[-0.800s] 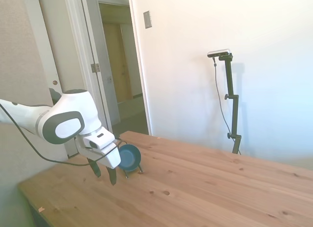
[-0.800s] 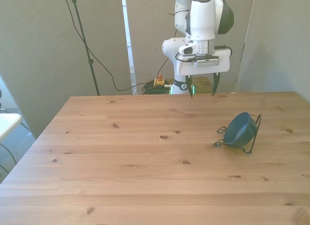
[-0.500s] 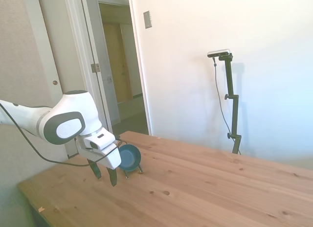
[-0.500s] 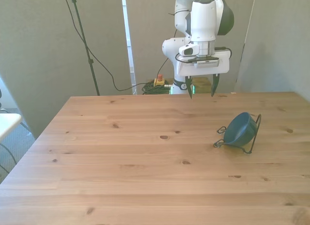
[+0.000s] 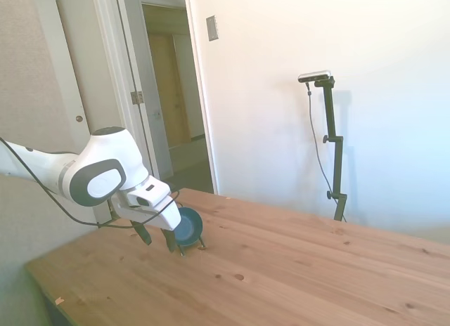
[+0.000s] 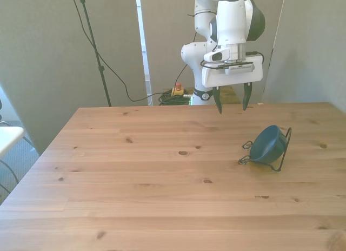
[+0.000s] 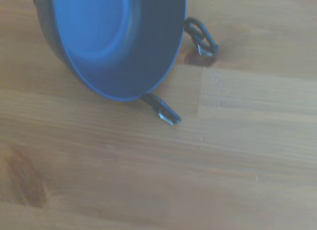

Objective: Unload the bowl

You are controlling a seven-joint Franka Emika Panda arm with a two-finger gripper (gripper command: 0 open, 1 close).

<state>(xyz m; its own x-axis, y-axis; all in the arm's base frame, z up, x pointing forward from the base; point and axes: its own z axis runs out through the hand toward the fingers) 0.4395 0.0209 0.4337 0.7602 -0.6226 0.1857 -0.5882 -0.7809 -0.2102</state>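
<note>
The small teal-blue bowl [image 6: 267,143] leans tilted on edge in a thin dark wire rack [image 6: 284,150] on the wooden table [image 6: 162,180], toward the front view's right. My gripper [image 6: 232,106] hangs open above the table, behind the bowl and a little toward the front view's left, apart from it. From the side, the gripper [image 5: 157,238] stands just in front of the bowl [image 5: 188,226] and partly covers it. The wrist view looks down on the bowl's inside [image 7: 111,39] and two wire feet of the rack [image 7: 163,111].
An open doorway [image 5: 176,94] lies beyond the table's far corner in the side view. Cables and a small orange-topped device [image 6: 177,91] sit on the floor behind the table by the robot's base.
The gripper has shifted toward the front view's right, closer to the bowl. It stays open. The bowl and rack have not moved.
</note>
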